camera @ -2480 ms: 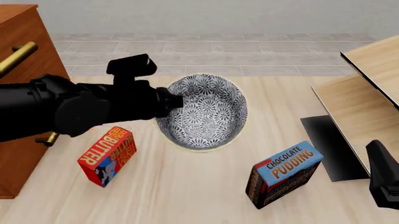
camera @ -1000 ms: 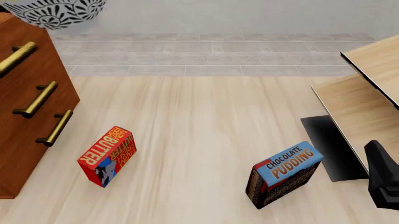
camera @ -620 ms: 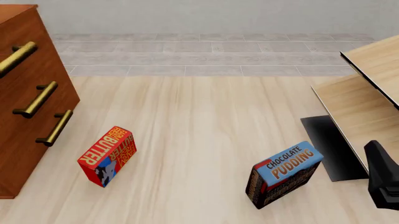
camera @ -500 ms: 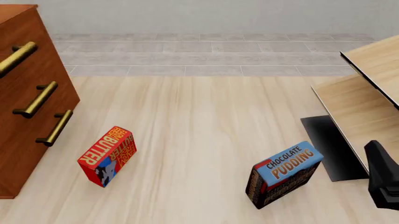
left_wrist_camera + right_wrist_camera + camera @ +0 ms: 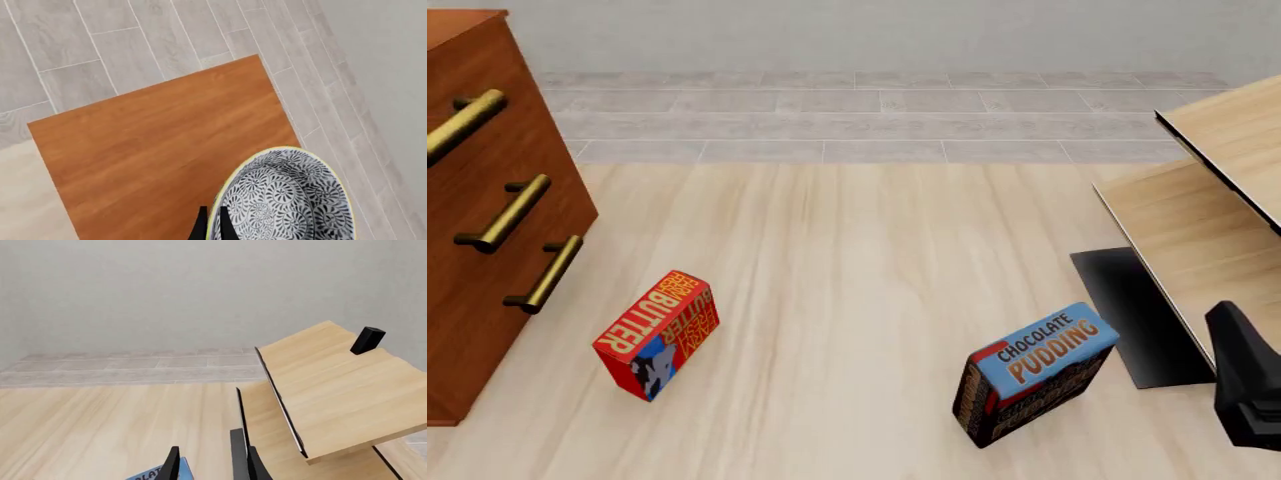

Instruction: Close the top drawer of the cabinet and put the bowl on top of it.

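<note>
Wood table (image 5: 854, 300) | butter box (image 5: 657, 334), pudding box (image 5: 1034, 372) | left pincer (image 5: 211, 225) pinching bowl (image 5: 287, 200) rim over cabinet (image 5: 153, 150)

Upright red butter box (image 5: 657, 335), tilted blue chocolate pudding box (image 5: 1034, 372), pale wood furniture (image 5: 1208, 190), perhaps shelving

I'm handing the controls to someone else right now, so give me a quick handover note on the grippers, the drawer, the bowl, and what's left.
Left gripper: pinching the rim of the bowl, over the far corner of the cabinet top; whether it rests there cannot be told.
Right gripper: idle, nothing between its fingers, low at the table's right near the chocolate pudding box.
Top drawer: looks shut, flush with the two below.
Done: drawer closed, bowl carried up.
Left: seat the bowl fully on the top, release, withdraw.
</note>
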### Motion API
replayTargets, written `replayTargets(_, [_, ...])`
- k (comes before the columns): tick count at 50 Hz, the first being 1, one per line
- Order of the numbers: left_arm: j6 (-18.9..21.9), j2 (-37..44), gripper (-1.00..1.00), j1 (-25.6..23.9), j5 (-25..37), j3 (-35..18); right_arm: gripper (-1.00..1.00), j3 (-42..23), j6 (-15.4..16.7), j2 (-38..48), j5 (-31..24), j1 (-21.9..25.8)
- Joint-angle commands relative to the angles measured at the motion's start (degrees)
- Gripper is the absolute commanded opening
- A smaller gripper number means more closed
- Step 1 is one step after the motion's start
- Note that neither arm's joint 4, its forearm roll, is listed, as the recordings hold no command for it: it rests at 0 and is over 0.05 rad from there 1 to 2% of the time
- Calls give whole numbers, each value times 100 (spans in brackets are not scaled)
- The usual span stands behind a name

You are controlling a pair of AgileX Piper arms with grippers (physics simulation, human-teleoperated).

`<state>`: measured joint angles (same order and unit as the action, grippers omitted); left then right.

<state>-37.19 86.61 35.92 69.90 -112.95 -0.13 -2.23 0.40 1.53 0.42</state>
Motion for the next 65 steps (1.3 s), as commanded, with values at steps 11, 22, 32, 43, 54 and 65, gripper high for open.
replayTargets(11, [136, 345, -100, 532, -2, -58, 100, -7, 45, 8, -19, 17])
replayTargets(22, [4, 416, -100, 390, -4, 47, 100, -8, 38, 11, -20, 14])
replayTargets(32, [-56, 480, -100, 384, -41, 139, 100, 3, 34, 27, 4, 21])
replayTargets(43, [6, 509, -100, 495, -111, 231, 100, -4, 45, 26, -1, 22])
replayTargets(54, [75, 498, -100, 566, -158, 325, 100, -11, 41, 7, -22, 5])
replayTargets(65, [98, 456, -100, 583, -206, 436, 100, -1, 39, -3, -16, -3])
